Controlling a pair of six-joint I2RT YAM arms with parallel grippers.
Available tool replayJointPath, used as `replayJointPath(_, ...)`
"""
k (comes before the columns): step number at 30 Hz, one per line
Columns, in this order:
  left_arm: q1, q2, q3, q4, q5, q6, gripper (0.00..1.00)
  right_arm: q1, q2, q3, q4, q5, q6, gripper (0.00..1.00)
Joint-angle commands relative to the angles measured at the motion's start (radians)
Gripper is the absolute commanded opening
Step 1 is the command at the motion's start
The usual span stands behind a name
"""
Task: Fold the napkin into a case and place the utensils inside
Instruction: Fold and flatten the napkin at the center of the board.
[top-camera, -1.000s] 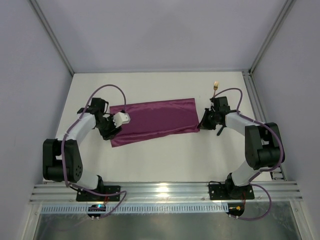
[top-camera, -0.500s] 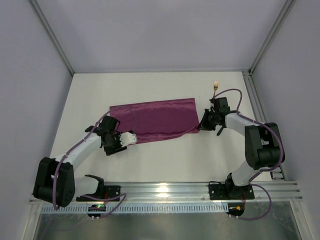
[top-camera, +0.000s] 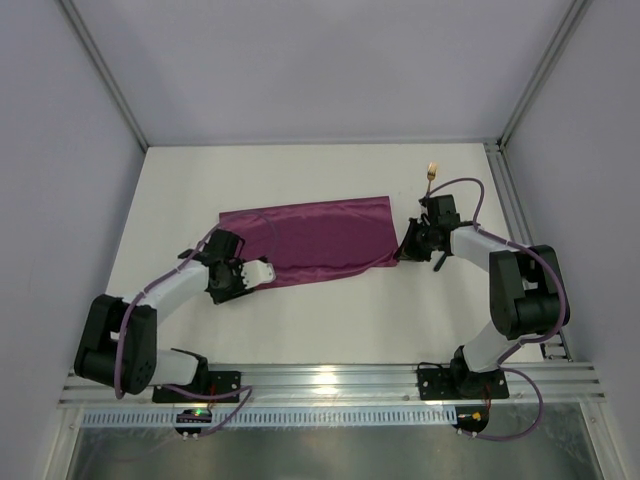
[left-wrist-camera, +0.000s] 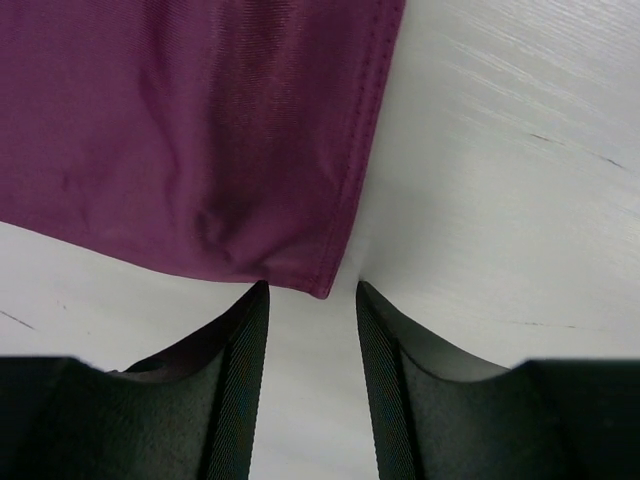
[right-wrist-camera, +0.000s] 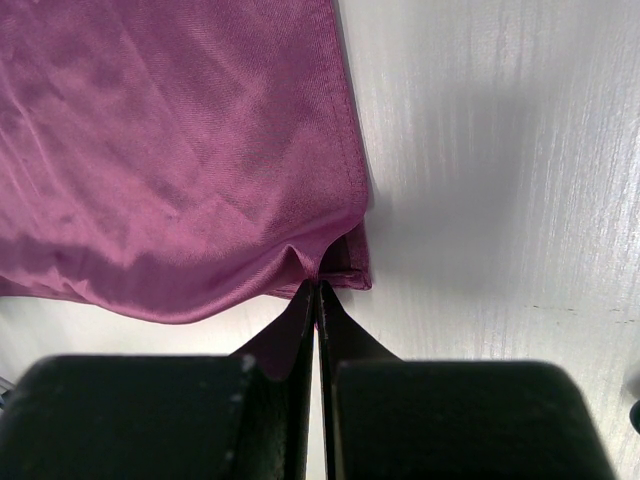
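Note:
The magenta napkin (top-camera: 320, 235) lies folded into a wide band across the middle of the white table (top-camera: 330, 315). My left gripper (top-camera: 232, 288) hovers open at its near-left corner. In the left wrist view the napkin (left-wrist-camera: 200, 120) points that corner at the left gripper (left-wrist-camera: 310, 290), just ahead of the gap, with nothing clamped. My right gripper (top-camera: 405, 250) is shut on the near-right corner. In the right wrist view the right gripper (right-wrist-camera: 318, 287) pinches a small pleat of the napkin (right-wrist-camera: 180, 150). Of the utensils, the gold fork tip (top-camera: 431, 172) shows, beyond the right arm.
Grey walls enclose the table on three sides. An aluminium rail (top-camera: 330, 385) carrying both arm bases runs along the near edge. Another rail (top-camera: 508, 200) borders the right side, close to the right arm's elbow.
My left arm has swung from the napkin's left edge down to its near-left corner, with the jaws a little narrower. The right gripper has kept its pinch in place.

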Motion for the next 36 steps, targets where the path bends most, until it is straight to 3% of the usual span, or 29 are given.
replayJointPath(1,-0.001,0.051,-0.004,0.069,-0.025,0.005,0.40,0.000,-0.024,0.012,0.017,-0.006,-0.019,0.04)
replayJointPath(3,-0.001,0.069,-0.007,0.095,-0.025,-0.001,0.34,0.000,-0.024,0.015,0.014,-0.003,-0.019,0.04)
replayJointPath(7,-0.001,0.073,0.002,0.086,-0.007,-0.021,0.06,0.000,-0.027,0.017,0.009,-0.005,-0.023,0.04)
replayJointPath(9,-0.001,0.057,0.002,0.075,0.010,-0.032,0.00,-0.002,-0.030,0.017,0.006,-0.005,-0.023,0.04)
replayJointPath(16,0.006,-0.018,0.010,0.052,0.046,-0.070,0.00,0.000,-0.044,0.025,-0.003,-0.005,-0.026,0.04)
replayJointPath(23,0.111,-0.090,0.108,0.053,0.158,-0.178,0.00,0.000,-0.079,0.049,-0.034,-0.021,-0.032,0.04)
replayJointPath(29,0.145,-0.066,0.177,0.064,0.133,-0.216,0.00,0.000,-0.087,0.094,-0.054,-0.035,-0.034,0.04)
replayJointPath(32,0.168,-0.023,0.229,0.119,0.106,-0.238,0.00,-0.002,-0.052,0.162,-0.052,-0.054,-0.014,0.04)
replayJointPath(36,0.203,0.115,0.396,0.167,0.072,-0.305,0.00,0.000,0.069,0.410,-0.043,-0.068,0.032,0.04)
